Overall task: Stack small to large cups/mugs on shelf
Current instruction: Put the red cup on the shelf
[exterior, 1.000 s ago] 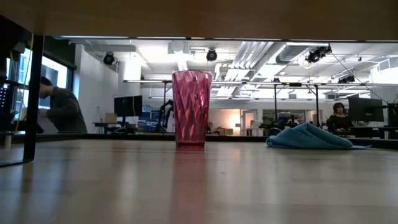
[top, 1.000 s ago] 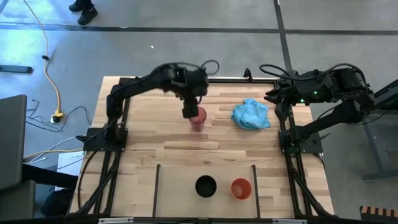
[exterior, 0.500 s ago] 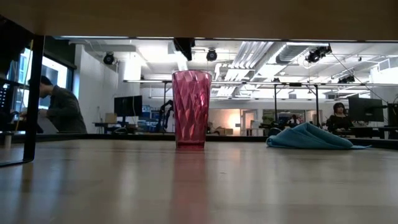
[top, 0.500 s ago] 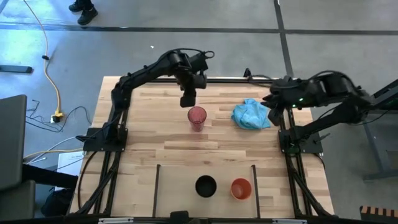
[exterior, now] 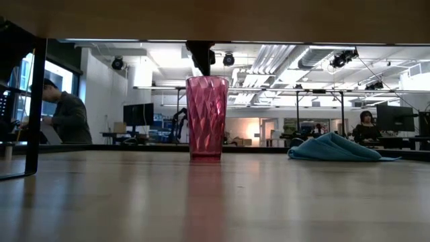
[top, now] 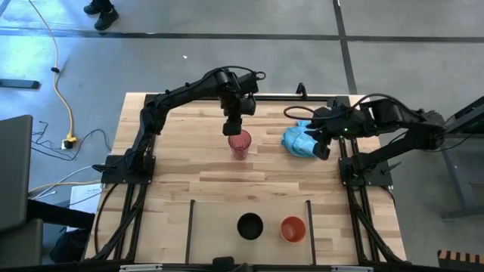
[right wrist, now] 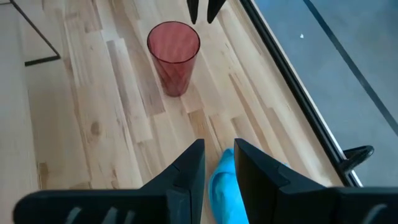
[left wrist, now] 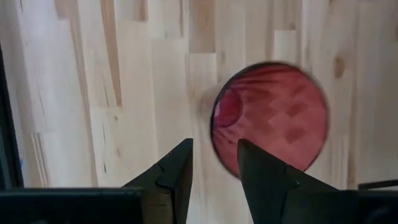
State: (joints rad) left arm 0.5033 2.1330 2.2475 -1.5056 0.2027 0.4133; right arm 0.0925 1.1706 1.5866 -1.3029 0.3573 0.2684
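Note:
The tall translucent red-pink cup [top: 240,142] [exterior: 207,117] [left wrist: 270,118] [right wrist: 173,55] stands upright on its base at mid-table. My left gripper [top: 234,125] [exterior: 200,59] [left wrist: 214,165] hangs over the far side of its rim, fingers pointing down and slightly open, touching nothing that I can see. The black cup [top: 250,225] and the orange cup [top: 293,228] stand side by side on the shelf [top: 215,227] at the near edge. My right gripper [top: 319,145] [right wrist: 217,155] hovers slightly open above the blue cloth.
A light blue cloth [top: 304,140] [exterior: 332,148] [right wrist: 222,186] lies crumpled to the right of the red-pink cup. Two thin black bars [top: 190,219] [top: 308,219] bound the shelf section. People sit at desks in the room beyond [exterior: 64,117].
My left gripper drew back from beside the red-pink cup toward the far edge, then came down over the far side of its rim. My right arm reached toward the table's left, out over the blue cloth. The cup has stayed put.

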